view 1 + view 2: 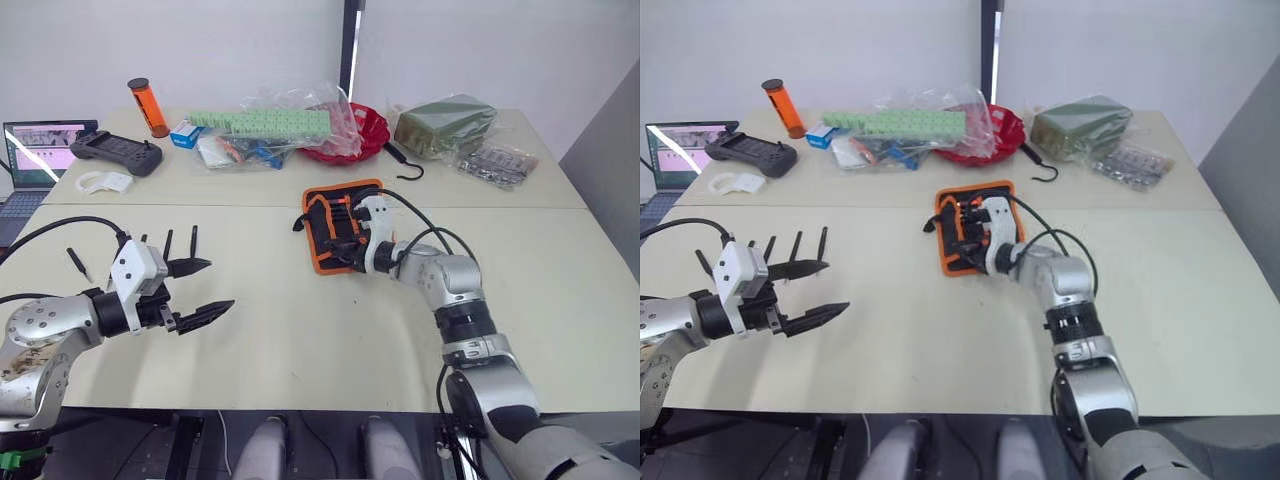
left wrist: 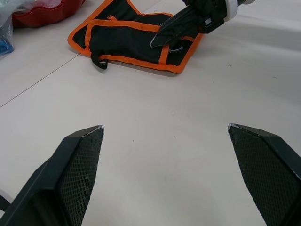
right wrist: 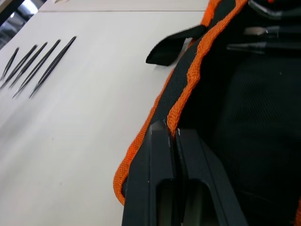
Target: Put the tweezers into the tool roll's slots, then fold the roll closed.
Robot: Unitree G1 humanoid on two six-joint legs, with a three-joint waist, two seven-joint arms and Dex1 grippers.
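The tool roll (image 1: 338, 228) lies near the middle of the bench (image 1: 300, 340), my right gripper (image 3: 175, 134) clenched on its orange edge. Five tweezers (image 3: 35, 63) lie close together at nine o'clock, none slotted, I judge. My left gripper (image 1: 197, 287) hangs released beside them. Best keep the pinch firm and flatten the flap so the slots (image 3: 263, 44) stay reachable. Clutter, including a red bowl (image 1: 352, 135), lines twelve o'clock below white walls.

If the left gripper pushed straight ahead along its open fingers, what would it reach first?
Probably bare table first; beyond that, the tool roll, where the right gripper sits shut on the orange edge. Depth is hard to judge, so this is a guess.
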